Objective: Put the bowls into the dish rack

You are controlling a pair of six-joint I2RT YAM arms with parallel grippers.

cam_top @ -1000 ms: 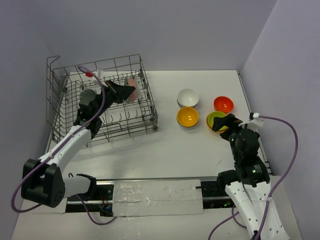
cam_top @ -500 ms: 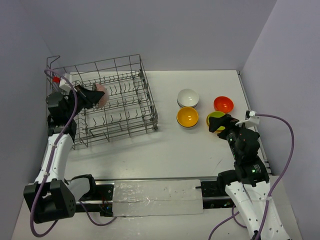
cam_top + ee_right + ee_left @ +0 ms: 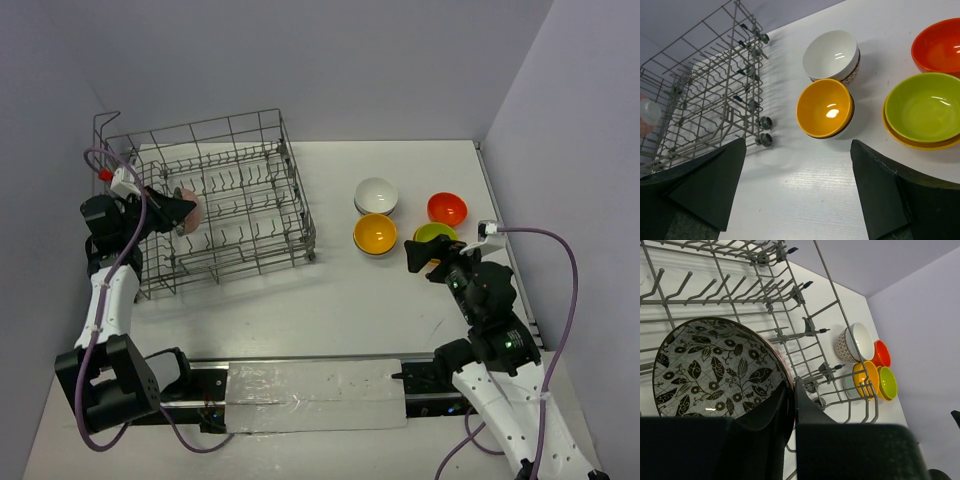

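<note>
**Left end effector pinching a bowl inside the rack, right one spread near the loose bowls**

From my station, the left end effector (image 3: 792,392) is pressed onto the rim of a small round bowl, pinkish outside with a black-and-white leaf pattern inside (image 3: 720,367). One finger (image 3: 771,412) is inside the rim and the other is outside. The bowl stands on edge, with its open face turned back toward the wrist camera. In the top view I see that same bowl (image 3: 191,210) just ahead of the left end effector (image 3: 172,212). It is inside the large grey wire dish rack (image 3: 297,195), close to the rack's left wall. Rows of upright tines run out beyond the bowl. I cannot tell whether the bowl touches any of them.

The right end effector (image 3: 797,145) is spread wide and holds nothing, hovering over the white bench (image 3: 805,180). Several bowls sit on the bench ahead of it:

- A glossy orange bowl (image 3: 825,107) is the nearest, just beyond the fingertips.
- A white bowl nested in a patterned one (image 3: 832,55) sits past the orange one and close beside it.
- A lime green bowl (image 3: 922,107) is ahead and to the right, nested in a yellow-orange one whose rim shows below it.
- A red-orange bowl (image 3: 940,47) sits farther out beyond the lime green one.

The rack is well off to the right end effector's left.
</note>
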